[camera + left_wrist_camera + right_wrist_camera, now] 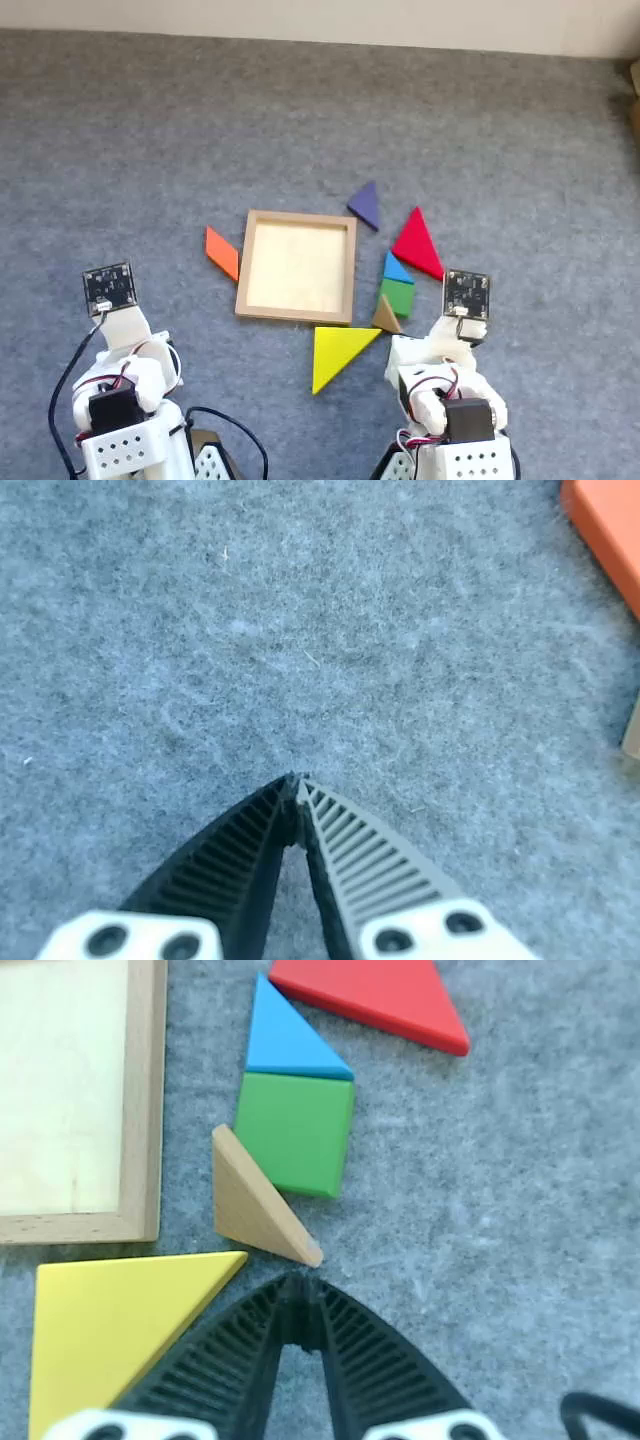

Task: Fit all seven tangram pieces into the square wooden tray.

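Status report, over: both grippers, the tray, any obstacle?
Left gripper shut, over grey carpet. Right gripper shut, tips near wooden triangle. All seven pieces lie outside tray. No obstacle seen.

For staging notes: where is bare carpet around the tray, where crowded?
Bare: inside the tray; carpet beyond its far edge and left of the orange piece. Crowded: its right side and near corner (red triangle, blue triangle, green square, tan triangle, yellow triangle).
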